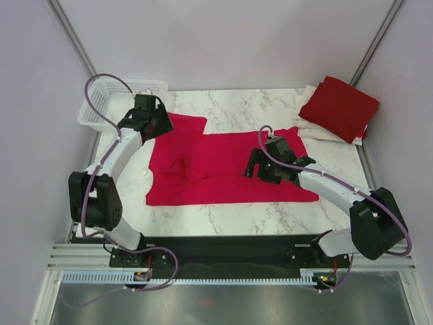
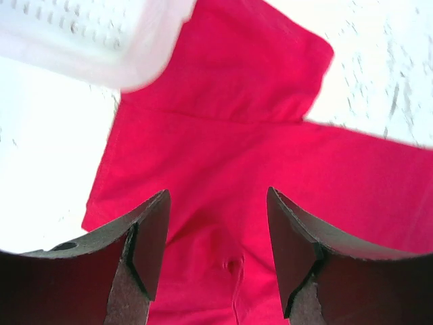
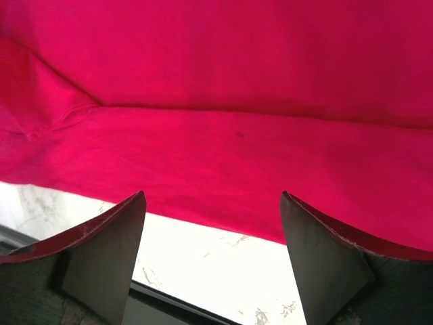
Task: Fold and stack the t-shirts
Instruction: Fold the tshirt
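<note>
My left claw (image 2: 216, 203) stands partly open and empty over the upper-left sleeve of the bright crimson cloth t-shirt (image 1: 223, 169). My right claw (image 3: 213, 203) is wide open and also empty, above the shirt's body right of centre, near its lower hem. The shirt lies spread flat mid-frame, long axis left to right, so I judge each claw nearest its own end.

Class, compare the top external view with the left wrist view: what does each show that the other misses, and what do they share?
Only top external: the folded darker red t-shirt on white t-shirts at the far right corner, and the right gripper over the crimson t-shirt. Only left wrist: the left gripper from close, jaws open above the cloth. Both: that crimson t-shirt, the white basket, the marble table.
</note>
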Tool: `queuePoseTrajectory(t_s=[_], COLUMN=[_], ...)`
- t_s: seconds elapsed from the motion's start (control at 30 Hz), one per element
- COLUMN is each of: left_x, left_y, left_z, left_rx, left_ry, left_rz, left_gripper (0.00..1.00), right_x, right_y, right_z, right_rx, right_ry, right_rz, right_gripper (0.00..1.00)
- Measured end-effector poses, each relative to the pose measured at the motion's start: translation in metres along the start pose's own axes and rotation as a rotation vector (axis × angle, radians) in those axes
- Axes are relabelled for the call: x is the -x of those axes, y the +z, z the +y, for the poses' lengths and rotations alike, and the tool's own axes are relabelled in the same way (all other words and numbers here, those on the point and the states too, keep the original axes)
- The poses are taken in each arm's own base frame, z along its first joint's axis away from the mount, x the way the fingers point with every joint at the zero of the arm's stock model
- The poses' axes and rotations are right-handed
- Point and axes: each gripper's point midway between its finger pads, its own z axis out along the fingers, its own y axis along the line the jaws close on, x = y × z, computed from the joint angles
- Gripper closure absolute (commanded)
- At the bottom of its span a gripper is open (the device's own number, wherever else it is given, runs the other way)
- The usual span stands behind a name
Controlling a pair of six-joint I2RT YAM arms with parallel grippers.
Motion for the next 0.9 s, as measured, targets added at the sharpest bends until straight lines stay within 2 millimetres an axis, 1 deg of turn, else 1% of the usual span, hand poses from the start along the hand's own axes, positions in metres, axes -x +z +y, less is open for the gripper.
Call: queuePoseTrajectory(t_s=[0.07,0.13,0.17,0.23,0.3,0.37,0.4,0.47,0.5,0.57,0.63,0.7,0.8,0.9], left_x=[-0.005,-0.02,-0.034,-0.048,-0.065,-0.074,-0.076,-0.078,-0.08,-0.087,-0.096,-0.102,-0.103,-0.104], left_y=[-0.019,-0.039,-0.051,-0.064,-0.081,-0.097,-0.104,-0.115,-0.119,-0.122,-0.122,-0.12,-0.119,-0.117], left_z=[-0.005,-0.005,-0.002,0.002,0.013,0.021,0.024,0.029,0.033,0.043,0.05,0.055,0.057,0.057], left_rx=[-0.026,-0.05,-0.065,-0.082,-0.088,-0.091,-0.097,-0.101,-0.096,-0.075,-0.055,-0.036,-0.029,-0.026], left_ry=[0.015,0.032,0.046,0.069,0.104,0.133,0.148,0.172,0.182,0.192,0.196,0.2,0.204,0.207], left_rz=[-0.015,-0.011,0.006,0.02,0.043,0.047,0.041,0.013,0.003,-0.006,0.01,0.026,0.033,0.038], left_gripper=[0.34,0.33,0.32,0.31,0.29,0.28,0.28,0.27,0.27,0.27,0.26,0.26,0.26,0.26], right_x=[-0.003,-0.01,-0.015,-0.024,-0.034,-0.044,-0.053,-0.07,-0.077,-0.094,-0.106,-0.113,-0.113,-0.104], right_y=[0.0,0.0,0.0,0.0,0.004,0.012,0.018,0.035,0.043,0.065,0.084,0.098,0.11,0.118], right_z=[0.009,0.025,0.038,0.073,0.11,0.145,0.16,0.182,0.188,0.197,0.2,0.199,0.202,0.21], right_rx=[0.04,0.077,0.101,0.157,0.216,0.263,0.28,0.296,0.297,0.283,0.263,0.241,0.222,0.215], right_ry=[-0.016,-0.052,-0.086,-0.161,-0.23,-0.291,-0.319,-0.362,-0.377,-0.406,-0.421,-0.43,-0.44,-0.454], right_rz=[0.012,0.033,0.05,0.074,0.096,0.119,0.137,0.173,0.189,0.238,0.273,0.297,0.311,0.289], right_gripper=[0.15,0.16,0.17,0.21,0.23,0.25,0.25,0.27,0.28,0.28,0.28,0.28,0.28,0.28])
